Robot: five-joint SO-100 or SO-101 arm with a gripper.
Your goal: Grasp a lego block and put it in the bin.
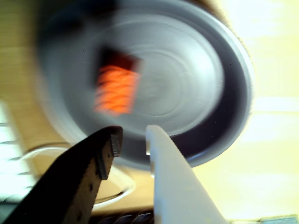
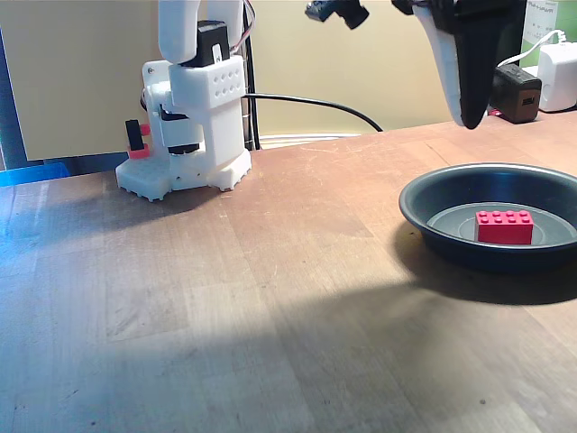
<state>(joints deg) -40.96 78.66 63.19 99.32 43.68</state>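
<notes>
Inside the bin (image 2: 424, 212), on its flat bottom, the lego block (image 2: 504, 226) lies on its own, studs up, well below the gripper (image 2: 469, 113) that hangs above the pan's rear rim in the fixed view. From the wrist view, the block (image 1: 116, 88) shows as an orange-red blur left of the pan's (image 1: 233, 112) centre, and the gripper (image 1: 132, 141) frames it from below with its dark finger and its white finger apart and nothing held between them; the gap is narrow, so the jaws look only partly spread. Judged from how things lie, the placing step is done: the brick sits in the pan and the arm is clear of it. What remains is probably a retreat, which calls for lifting away without brushing the rolled rim and swinging toward the white base (image 2: 185, 126) at the far left of the wooden table (image 2: 252, 298). The wrist picture is smeared, so finer detail there cannot be told.
</notes>
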